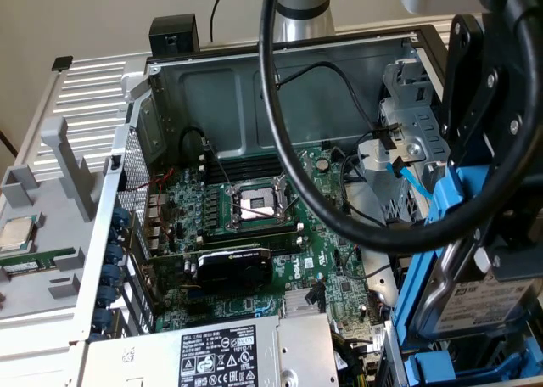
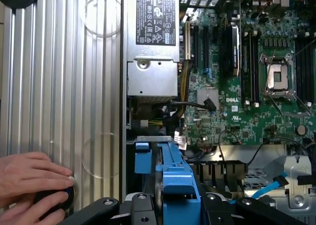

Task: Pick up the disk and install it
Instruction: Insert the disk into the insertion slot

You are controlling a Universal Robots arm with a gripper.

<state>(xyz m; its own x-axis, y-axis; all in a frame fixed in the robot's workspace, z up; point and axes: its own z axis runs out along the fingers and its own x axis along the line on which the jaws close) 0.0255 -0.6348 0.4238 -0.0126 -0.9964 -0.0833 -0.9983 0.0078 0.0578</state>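
End effector (image 2: pixel 173 205), black two-finger type, was partly closed w/ a finger each side of the flat silver metal hard disk in its blue plastic carrier (image 2: pixel 178 185), gripping it. Disk was off the surface, tilted on edge at the exterior view's right, over the corner of the open PC case, near the grey metal drive cage (image 1: pixel 407 124) and a loose blue flat cable (image 1: pixel 411 179). Pickup looked done. Step in hand was prob. the install, approach stage, disk not yet seated. Seating would need the carrier square w/ the bay and clear of that cable. A person's hand (image 2: pixel 29 178) rested on the ribbed aluminium surface (image 2: pixel 64 87).
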